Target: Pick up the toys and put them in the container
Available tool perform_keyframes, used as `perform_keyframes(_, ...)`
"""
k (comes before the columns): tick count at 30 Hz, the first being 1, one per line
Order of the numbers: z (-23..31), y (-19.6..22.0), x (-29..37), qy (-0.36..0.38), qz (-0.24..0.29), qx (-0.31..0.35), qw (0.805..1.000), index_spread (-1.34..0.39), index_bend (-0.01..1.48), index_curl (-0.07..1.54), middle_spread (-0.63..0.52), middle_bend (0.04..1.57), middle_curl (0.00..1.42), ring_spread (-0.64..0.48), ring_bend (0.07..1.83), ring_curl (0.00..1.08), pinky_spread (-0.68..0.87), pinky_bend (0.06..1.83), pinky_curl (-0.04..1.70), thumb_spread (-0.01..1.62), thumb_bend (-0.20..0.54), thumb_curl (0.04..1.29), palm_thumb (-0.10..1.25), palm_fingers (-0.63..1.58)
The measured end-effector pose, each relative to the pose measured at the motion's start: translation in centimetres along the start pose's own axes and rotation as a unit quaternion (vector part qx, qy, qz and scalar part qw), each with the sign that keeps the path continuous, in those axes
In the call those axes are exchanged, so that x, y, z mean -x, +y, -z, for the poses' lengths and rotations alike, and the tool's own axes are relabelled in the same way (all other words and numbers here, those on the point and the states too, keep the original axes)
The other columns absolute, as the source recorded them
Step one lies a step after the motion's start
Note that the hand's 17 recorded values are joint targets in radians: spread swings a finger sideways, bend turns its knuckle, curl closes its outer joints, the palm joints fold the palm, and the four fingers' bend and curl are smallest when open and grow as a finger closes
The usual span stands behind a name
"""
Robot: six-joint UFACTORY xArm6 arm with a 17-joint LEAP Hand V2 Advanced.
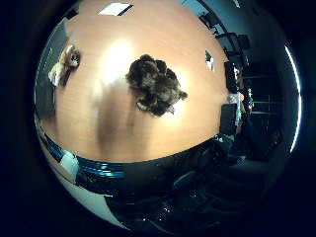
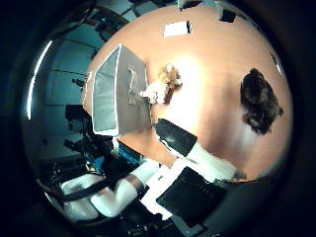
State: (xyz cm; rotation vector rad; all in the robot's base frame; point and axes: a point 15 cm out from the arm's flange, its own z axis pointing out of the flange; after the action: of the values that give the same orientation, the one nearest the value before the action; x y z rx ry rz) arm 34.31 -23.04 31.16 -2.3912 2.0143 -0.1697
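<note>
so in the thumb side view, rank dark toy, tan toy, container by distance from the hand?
1. Dark toy, alone on the table, nearest the hand.
2. Tan toy, further off, beside the container.
3. Container, at the table edge; close to call against the tan toy.

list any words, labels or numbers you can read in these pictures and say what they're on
No text can be read in either view.
Dark brown plush toy: no tag or print shows.
Tan plush toy: no tag or print shows.
Grey container: plain walls, no label shows.
White sheet on the wooden table, at: if anything is printed on it, it is too small to read.
</note>
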Motion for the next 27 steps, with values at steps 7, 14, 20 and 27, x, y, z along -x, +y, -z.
perform_keyframes(7,0.3,-0.6,-0.6,0.002,-0.004,-0.003,1.000,-0.40,0.17,0.33,-0.15,0.32,0.40,-0.03,0.45,0.21,0.37,0.28,0.23,1.09,-0.023,0.27,0.49,0.42)
perform_keyframes(14,1.9,-1.9,-3.4,0.013,-0.017,-0.013,1.000,-0.40,0.17,0.33,-0.15,0.32,0.39,-0.03,0.44,0.21,0.37,0.28,0.24,1.09,-0.023,0.27,0.49,0.42)
perform_keyframes(20,2.8,-2.8,-7.8,0.022,-0.041,-0.015,0.999,-0.40,0.17,0.33,-0.13,0.30,0.39,-0.01,0.43,0.21,0.37,0.30,0.24,1.09,-0.023,0.27,0.49,0.39)
perform_keyframes(27,0.4,-2.9,-14.5,0.023,-0.078,0.003,0.997,-0.35,0.16,0.30,-0.07,0.26,0.37,0.02,0.41,0.21,0.37,0.35,0.26,1.08,-0.025,0.27,0.48,0.33)
